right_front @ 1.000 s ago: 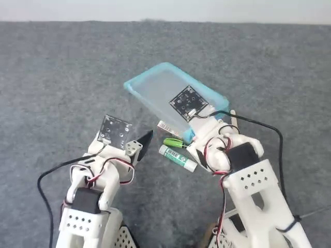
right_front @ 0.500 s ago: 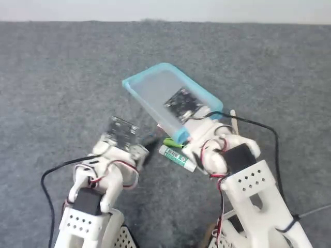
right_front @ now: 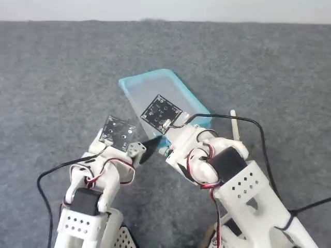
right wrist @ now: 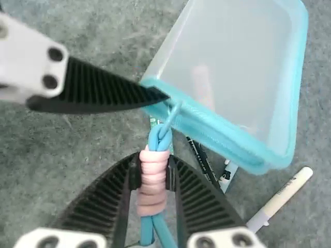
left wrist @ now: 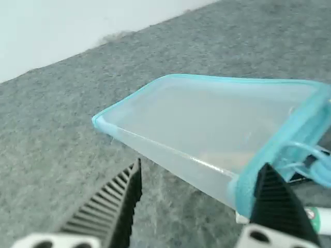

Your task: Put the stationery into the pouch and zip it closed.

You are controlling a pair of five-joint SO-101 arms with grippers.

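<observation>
Pouch: the translucent rectangular plastic pouch with teal edging [right_front: 147,90] sits at the centre of the high view. It slants from upper left to lower right, and its zipper end lies between my two arms.
Right pincer: my right gripper [right wrist: 153,164] is pinching the pink coiled zipper pull [right wrist: 153,186]. The pull hangs on a blue cord loop [right wrist: 161,135] tied to the pouch's teal corner.
Left pincer: my left gripper [left wrist: 201,173] is spread wide, with the pouch's zipper end just ahead of it. In the right wrist view, the tip of one black finger [right wrist: 103,92] touches that same corner, beside the cord.
Stationery: a white marker pen [right_front: 235,126] lies outside the pouch, right of centre in the high view and just beside the pouch's lower right end. A dark pen [right wrist: 199,155] pokes out from under the pouch. I cannot tell what else lies beneath it.
Surface: grey carpeted table [right_front: 62,77].
</observation>
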